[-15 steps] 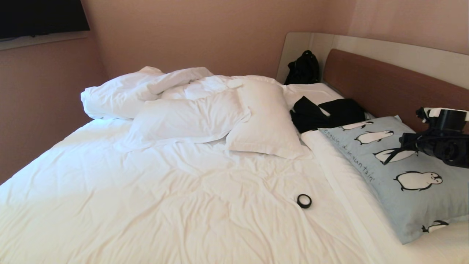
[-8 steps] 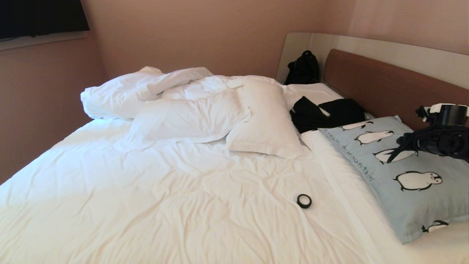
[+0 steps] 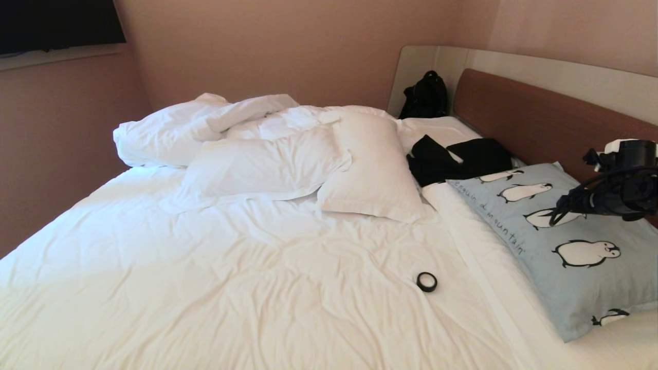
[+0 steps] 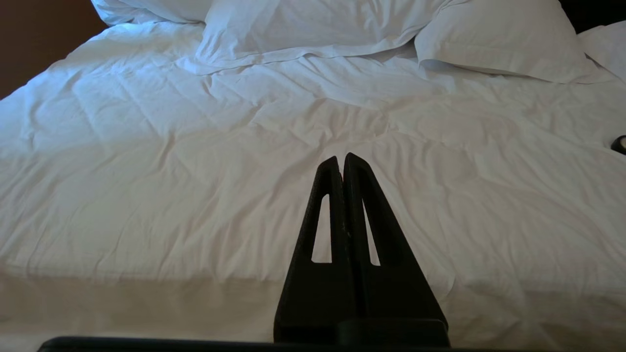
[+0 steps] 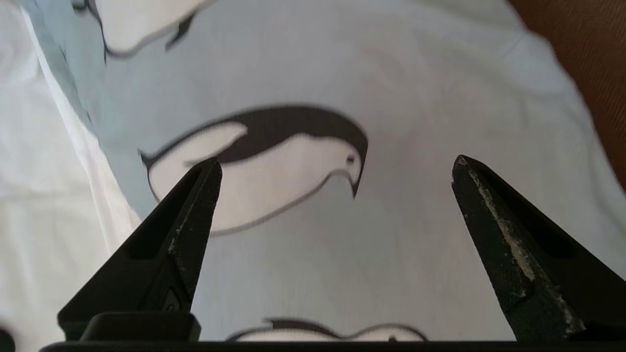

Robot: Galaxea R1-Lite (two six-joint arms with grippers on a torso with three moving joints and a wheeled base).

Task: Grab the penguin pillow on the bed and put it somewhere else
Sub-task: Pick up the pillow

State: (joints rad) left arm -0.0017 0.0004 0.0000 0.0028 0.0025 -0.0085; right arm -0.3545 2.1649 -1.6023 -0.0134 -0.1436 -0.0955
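The penguin pillow (image 3: pixel 560 246) is pale blue with black-and-white penguins. It lies on the right side of the bed (image 3: pixel 231 267), against the brown headboard (image 3: pixel 540 118). My right arm (image 3: pixel 617 198) hangs over the pillow's far right part. In the right wrist view my right gripper (image 5: pixel 336 161) is wide open a little above the pillow (image 5: pixel 401 234), with nothing between its fingers. My left gripper (image 4: pixel 341 159) is shut and empty, parked over the near edge of the white sheet (image 4: pixel 195 171).
Two plain white pillows (image 3: pixel 370 169) (image 3: pixel 257 167) and a rumpled duvet (image 3: pixel 169 128) lie at the back. Black clothing (image 3: pixel 457 156) lies beside the penguin pillow and a black bag (image 3: pixel 425 96) sits in the corner. A black tape ring (image 3: pixel 426 281) rests on the sheet.
My right arm's wrist has lifted and drawn back towards the right edge of the head view. The penguin pillow has not moved.
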